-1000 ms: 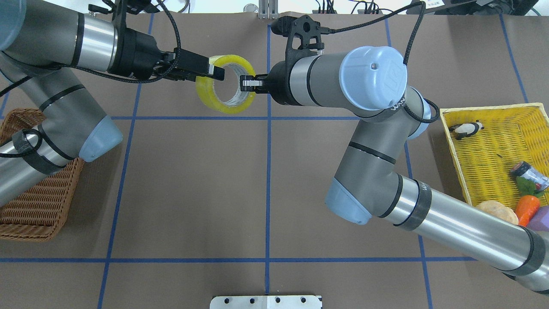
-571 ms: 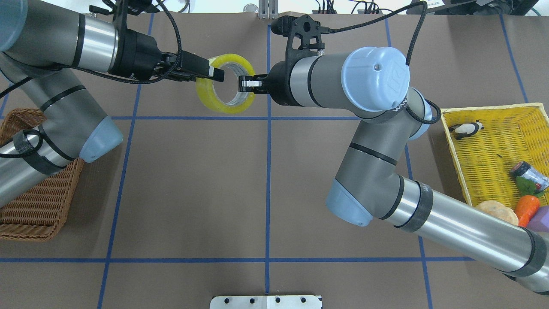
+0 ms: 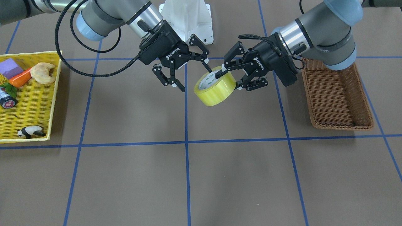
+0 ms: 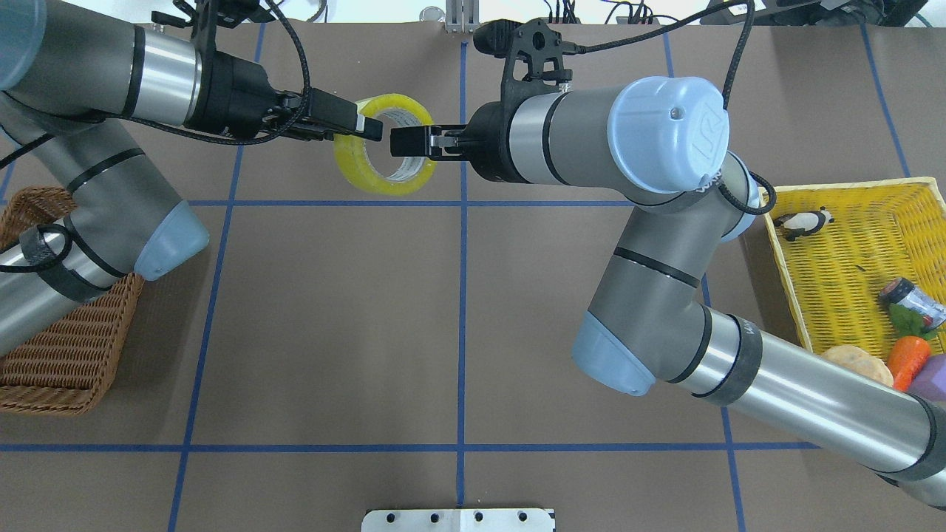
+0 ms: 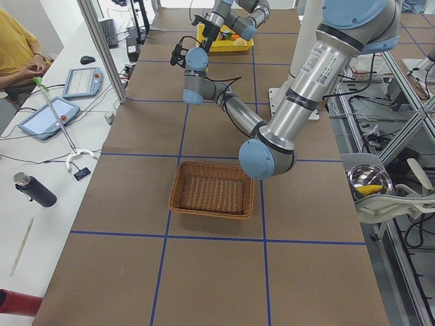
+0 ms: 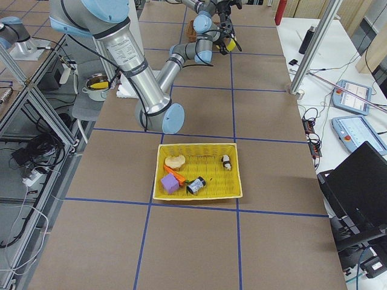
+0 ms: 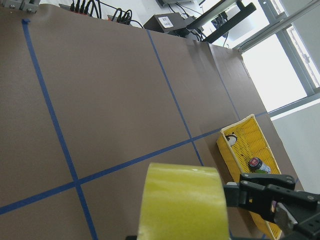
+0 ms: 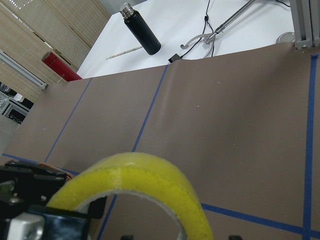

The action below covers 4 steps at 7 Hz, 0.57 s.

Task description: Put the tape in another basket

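The tape (image 3: pixel 216 88) is a yellow-green roll with a white printed core, held in the air above the table's far middle. It also shows in the overhead view (image 4: pixel 369 177) and close up in both wrist views (image 7: pixel 182 200) (image 8: pixel 140 175). My left gripper (image 3: pixel 228 81) (image 4: pixel 369 127) is shut on its rim, one finger inside the core and one outside. My right gripper (image 3: pixel 195 79) (image 4: pixel 395 140) is wide open on the tape's other side, one finger near the core, not gripping. The brown wicker basket (image 3: pixel 336 97) (image 4: pixel 66 362) lies on my left side, under the left arm.
A yellow basket (image 3: pixel 31 94) (image 4: pixel 842 258) on my right side holds a panda figure (image 3: pixel 29 131), a dark-capped bottle (image 3: pixel 7 101), a carrot, a croissant and a purple block. The white robot base (image 3: pixel 188 18) stands behind the grippers.
My right gripper has opened and let go of the tape's rim. The left gripper keeps the tape, which has hardly moved.
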Each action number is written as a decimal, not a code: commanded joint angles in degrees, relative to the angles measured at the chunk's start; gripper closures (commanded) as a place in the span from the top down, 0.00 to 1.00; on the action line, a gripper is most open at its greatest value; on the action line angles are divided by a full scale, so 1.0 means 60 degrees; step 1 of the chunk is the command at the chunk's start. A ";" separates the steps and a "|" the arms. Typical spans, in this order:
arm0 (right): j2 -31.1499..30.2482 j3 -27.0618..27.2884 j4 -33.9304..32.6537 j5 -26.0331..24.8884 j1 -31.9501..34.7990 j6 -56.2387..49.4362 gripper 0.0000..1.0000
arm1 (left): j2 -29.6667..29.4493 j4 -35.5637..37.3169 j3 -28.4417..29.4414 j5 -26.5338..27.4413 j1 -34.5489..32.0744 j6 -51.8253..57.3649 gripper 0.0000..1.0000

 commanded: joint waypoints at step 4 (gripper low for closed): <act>-0.0685 -0.0037 -0.1362 0.2406 0.2269 -0.0317 1.00 | 0.0445 -0.0902 -0.0087 -0.0024 -0.0366 -0.2211 0.00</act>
